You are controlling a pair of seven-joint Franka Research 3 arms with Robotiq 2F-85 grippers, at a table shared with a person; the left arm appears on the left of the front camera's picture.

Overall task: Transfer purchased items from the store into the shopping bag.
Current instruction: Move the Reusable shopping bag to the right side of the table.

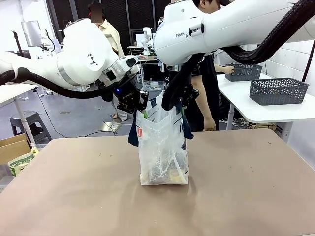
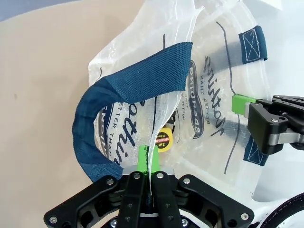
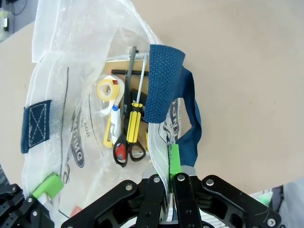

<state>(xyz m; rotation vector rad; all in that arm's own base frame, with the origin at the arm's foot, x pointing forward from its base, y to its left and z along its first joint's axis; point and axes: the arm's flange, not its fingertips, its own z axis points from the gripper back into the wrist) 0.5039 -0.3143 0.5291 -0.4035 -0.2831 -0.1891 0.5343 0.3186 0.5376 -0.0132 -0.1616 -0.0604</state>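
Fingers (image 2: 141, 159) L+R on bag (image 1: 162, 142) rim (items (image 3: 134, 121) half-hidden)

"FRAN" stands in dark letters on your right arm (image 1: 197, 34), with the rest of the word cut short. Down inside the shopping bag (image 2: 152, 28), a round yellow label (image 2: 164, 141) reads "2m". The bag's script lettering (image 2: 214, 90) and oval logo (image 2: 195, 107) show through mirrored, so you can't read whole words there.
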